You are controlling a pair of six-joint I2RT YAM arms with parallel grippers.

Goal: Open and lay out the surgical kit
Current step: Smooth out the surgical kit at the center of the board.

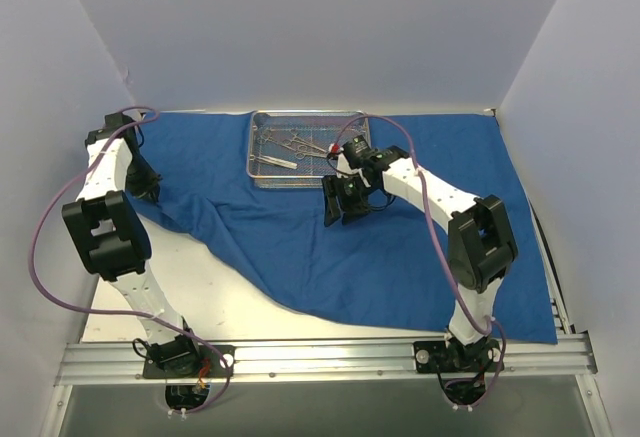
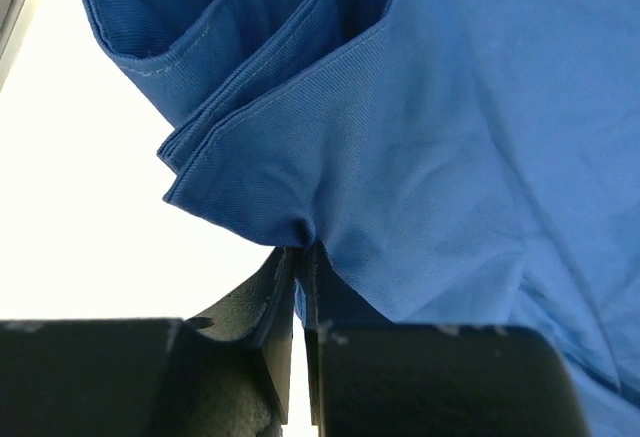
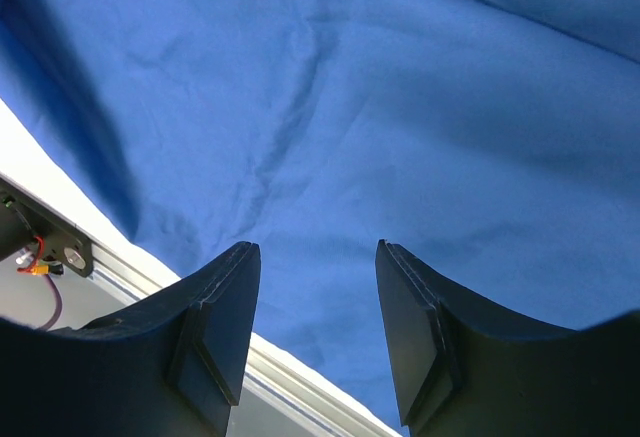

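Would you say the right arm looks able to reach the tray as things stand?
Probably yes: the right gripper hangs open and empty just on the near side of the tray, with only flat cloth between them and nothing blocking.

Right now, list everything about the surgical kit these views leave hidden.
- Instruments: top view, too small to count or name.
- Wire-mesh tray: near right corner covered by the right arm; out of frame in both wrist views.
- Blue cloth fold inside the left gripper: hidden within its grip.
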